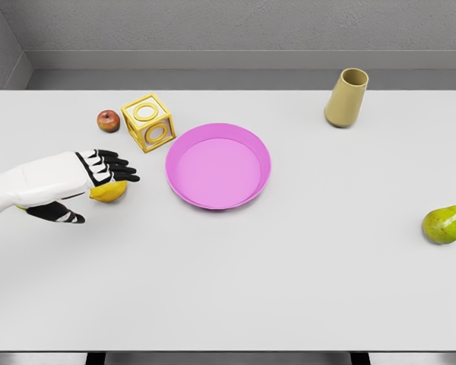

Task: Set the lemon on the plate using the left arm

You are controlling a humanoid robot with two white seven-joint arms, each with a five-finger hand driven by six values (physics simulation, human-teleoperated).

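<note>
The left hand [87,186] reaches in over the table [289,289], fingers [110,163] spread wide over the lemon [110,192], thumb below; a real grip cannot be told. Just beyond it sit an apple [108,120] and cube [148,122]. Right of it lies the plate [218,166], then farther off a cup [346,97] and pear [445,223].

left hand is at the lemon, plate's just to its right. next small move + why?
Probably close the fingers on the lemon before any lift. The left hand lies over it, fingers extended across its top and thumb low on the near side, but a firm grasp isn't evident. The lemon is on the table, left of the empty pink plate, so securing the grip comes first.
</note>
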